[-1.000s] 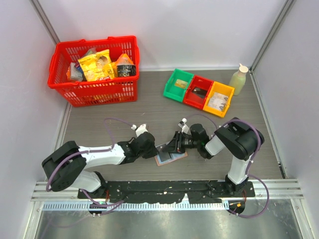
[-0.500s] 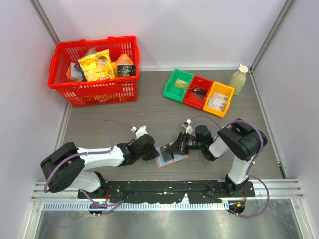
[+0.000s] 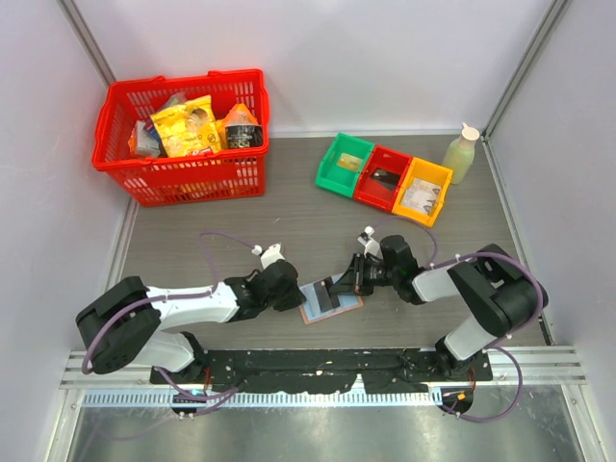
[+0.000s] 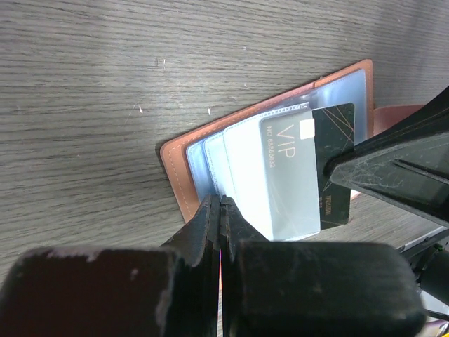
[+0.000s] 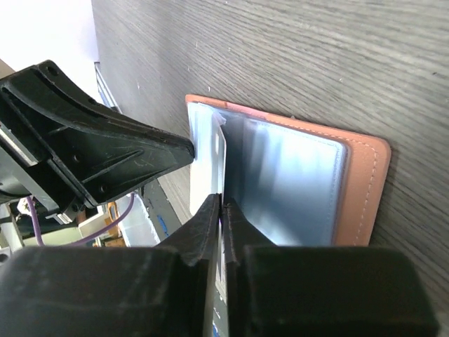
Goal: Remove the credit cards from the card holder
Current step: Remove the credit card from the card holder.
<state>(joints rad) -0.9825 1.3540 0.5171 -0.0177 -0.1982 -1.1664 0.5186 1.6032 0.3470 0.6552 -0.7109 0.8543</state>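
The card holder (image 3: 332,301) lies open on the table between my arms, tan leather (image 4: 175,179) with light blue sleeves. A pale grey VIP credit card (image 4: 287,175) sits in a sleeve. A black credit card (image 4: 335,133) sticks out past it to the right. My right gripper (image 5: 222,203) is shut on the edge of that black card; its fingers (image 4: 393,175) show over the card in the left wrist view. My left gripper (image 4: 221,203) is shut, its tips resting against the holder's opposite edge. Its fingers (image 5: 105,154) face the right gripper across the holder (image 5: 361,189).
A red basket (image 3: 183,135) of groceries stands at the back left. Green (image 3: 344,164), red (image 3: 382,177) and yellow (image 3: 422,191) bins sit at the back right, with a pale bottle (image 3: 461,154) beside them. The side walls close in on both sides.
My right gripper closed on the black card and drew back to the right, and its elbow swung outward. The left gripper stayed shut at the holder.
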